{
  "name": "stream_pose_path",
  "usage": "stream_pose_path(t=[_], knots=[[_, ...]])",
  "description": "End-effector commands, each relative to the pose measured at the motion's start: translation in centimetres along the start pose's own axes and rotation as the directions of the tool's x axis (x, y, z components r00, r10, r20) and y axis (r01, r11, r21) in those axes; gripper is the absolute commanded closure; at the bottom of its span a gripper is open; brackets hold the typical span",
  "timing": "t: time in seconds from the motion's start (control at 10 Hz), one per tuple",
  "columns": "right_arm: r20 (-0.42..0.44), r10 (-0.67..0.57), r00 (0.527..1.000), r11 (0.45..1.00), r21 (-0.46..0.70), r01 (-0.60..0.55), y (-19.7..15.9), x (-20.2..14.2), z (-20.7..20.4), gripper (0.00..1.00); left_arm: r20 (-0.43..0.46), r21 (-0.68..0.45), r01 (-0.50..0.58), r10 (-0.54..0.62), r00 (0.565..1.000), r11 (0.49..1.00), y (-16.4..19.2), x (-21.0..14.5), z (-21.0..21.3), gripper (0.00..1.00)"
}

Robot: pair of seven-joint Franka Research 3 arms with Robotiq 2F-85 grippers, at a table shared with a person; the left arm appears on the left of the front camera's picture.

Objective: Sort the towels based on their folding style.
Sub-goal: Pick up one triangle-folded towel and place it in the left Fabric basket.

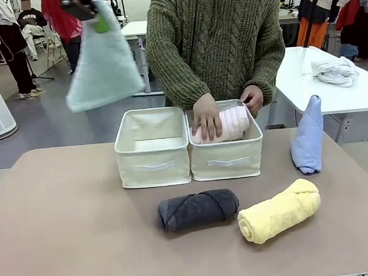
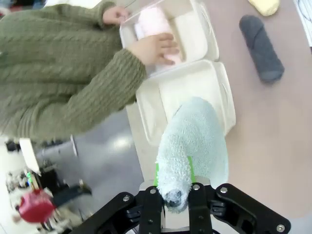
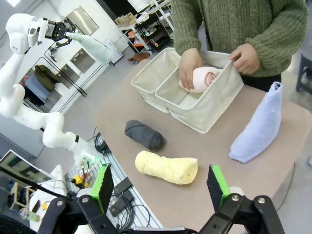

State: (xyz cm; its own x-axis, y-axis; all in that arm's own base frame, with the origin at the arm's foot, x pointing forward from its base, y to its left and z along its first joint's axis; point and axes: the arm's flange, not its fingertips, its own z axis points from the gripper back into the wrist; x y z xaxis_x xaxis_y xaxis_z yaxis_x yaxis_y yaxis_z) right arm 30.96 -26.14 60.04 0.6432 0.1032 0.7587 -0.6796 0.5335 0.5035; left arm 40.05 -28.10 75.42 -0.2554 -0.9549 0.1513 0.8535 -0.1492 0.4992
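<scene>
My left pincer (image 2: 174,194), clamped on the pale teal terry cone towel (image 1: 103,61), is dangling it for the empty cream fabric bin (image 1: 153,168) at five o'clock.

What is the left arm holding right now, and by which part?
The pale teal cone-folded towel, its pointed tip clamped in the jaws of the left gripper; the wide end hangs free.

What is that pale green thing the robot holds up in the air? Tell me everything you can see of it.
It is a pale teal towel of fluffy terry, folded into a pointed cone. The robot's left hand pinches its narrow tip between green pads, so it hangs wide end down, high above the table, roughly over the empty cream bin. Nothing else touches it.
</scene>
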Motion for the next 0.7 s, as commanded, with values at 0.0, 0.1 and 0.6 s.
stream_pose_path(t=[0.0,0.1,0.6], knots=[[0.019,0.016,1.000,1.000,0.015,-0.016,-0.2,0.0,0.1,0.00,0.046,-0.092,0.079,-0.075,0.996,0.993,2.3,0.4,-2.4,0.83],[0.019,0.016,1.000,1.000,0.015,-0.016,-0.2,0.0,0.1,0.00,0.057,-0.124,0.116,-0.109,0.992,0.986,2.5,1.0,-3.6,0.83],[0.019,0.016,1.000,1.000,0.015,-0.016,-0.2,0.0,0.1,0.00,0.053,-0.157,0.135,-0.128,0.990,0.978,1.5,1.6,-6.2,0.83]])
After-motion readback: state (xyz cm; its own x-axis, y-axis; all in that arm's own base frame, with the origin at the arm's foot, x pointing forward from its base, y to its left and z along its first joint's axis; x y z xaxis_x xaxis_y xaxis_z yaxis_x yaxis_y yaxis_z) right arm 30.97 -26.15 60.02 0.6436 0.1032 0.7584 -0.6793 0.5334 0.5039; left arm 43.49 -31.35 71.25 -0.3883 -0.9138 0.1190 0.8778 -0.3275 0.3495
